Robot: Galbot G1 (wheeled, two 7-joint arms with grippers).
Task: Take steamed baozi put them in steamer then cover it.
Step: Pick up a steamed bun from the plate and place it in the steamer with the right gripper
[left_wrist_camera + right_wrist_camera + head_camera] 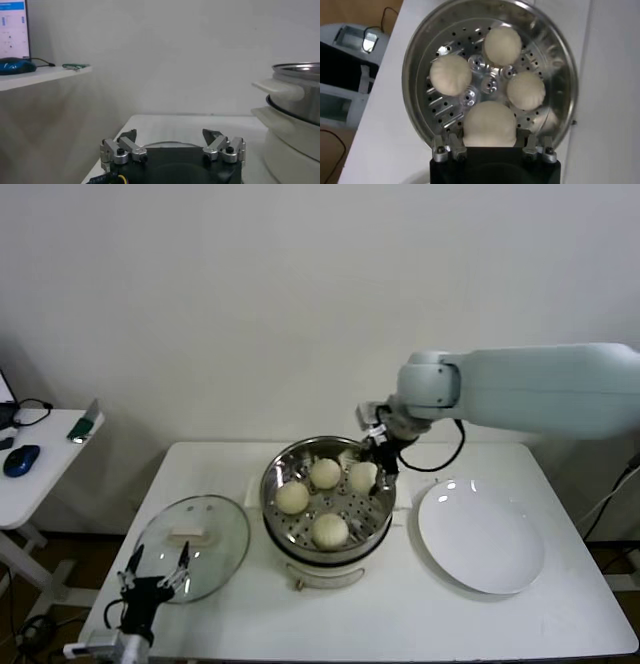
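The steamer (278, 474) stands mid-table on its white cooker base, a shiny steel basket with a perforated floor (445, 112). Several cream-white baozi lie in it (292, 497) (325, 473) (330, 530). My right gripper (378, 469) reaches down inside the basket's far right side. It is shut on one baozi (489, 125), which fills the gap between its fingers and sits low over the floor. Three other buns (503, 45) (450, 75) (525, 90) lie beyond it. My left gripper (155, 569) waits open at the table's front left, holding nothing.
A glass lid (195, 544) lies flat on the table left of the steamer, just past my left gripper (172, 137). A flat white plate (480, 536) sits to the right of the steamer. A side table (45, 449) with a mouse stands off to the left.
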